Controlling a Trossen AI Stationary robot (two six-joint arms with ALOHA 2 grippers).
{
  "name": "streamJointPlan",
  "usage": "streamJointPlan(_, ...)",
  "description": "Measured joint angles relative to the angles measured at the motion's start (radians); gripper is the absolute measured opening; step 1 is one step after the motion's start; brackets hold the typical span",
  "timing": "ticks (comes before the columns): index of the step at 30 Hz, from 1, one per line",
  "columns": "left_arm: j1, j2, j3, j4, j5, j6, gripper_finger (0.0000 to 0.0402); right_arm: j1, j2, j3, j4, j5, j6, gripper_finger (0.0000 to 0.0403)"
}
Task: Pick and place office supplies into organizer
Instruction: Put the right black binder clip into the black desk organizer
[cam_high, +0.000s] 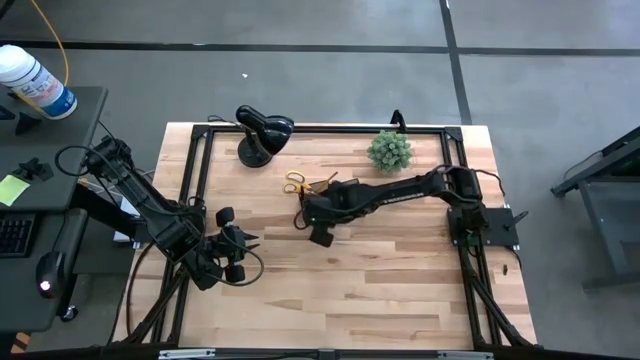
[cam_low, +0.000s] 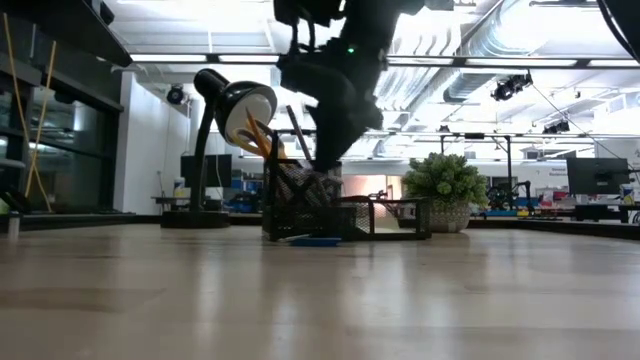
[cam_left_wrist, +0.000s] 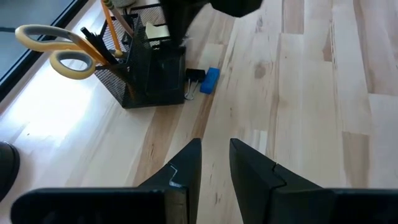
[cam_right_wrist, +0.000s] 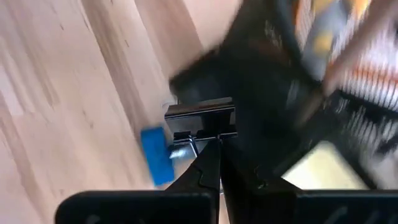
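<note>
Right gripper (cam_right_wrist: 211, 163) pinches a small black binder clip (cam_right_wrist: 200, 118) beside your black mesh organizer (cam_left_wrist: 146, 65); tilt and it snags the rim

Blurred beyond detail in the right wrist view: organizer (cam_right_wrist: 292, 93) mesh and contents. Hidden under the right arm from above: most of the organizer. Scissors (cam_left_wrist: 53, 50) handles cropped at the frame's edge.
</note>
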Motion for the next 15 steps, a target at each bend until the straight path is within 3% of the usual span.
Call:
streamJointPlan(4,0.0,0.0,0.0,0.0,0.0,0.0,0.0072,-0.01,0.006,0.001,0.028,0.053,-0.171,0.0)
streamJointPlan(10,0.0,0.0,0.0,0.001,-0.003,0.0,0.0072,-0.018,0.017,0.0,0.08,0.04,-0.39,0.0)
streamJointPlan(15,0.0,0.0,0.0,0.002,-0.007,-0.004,0.0072,-0.022,0.033,0.0,0.081,0.062,-0.416,0.0)
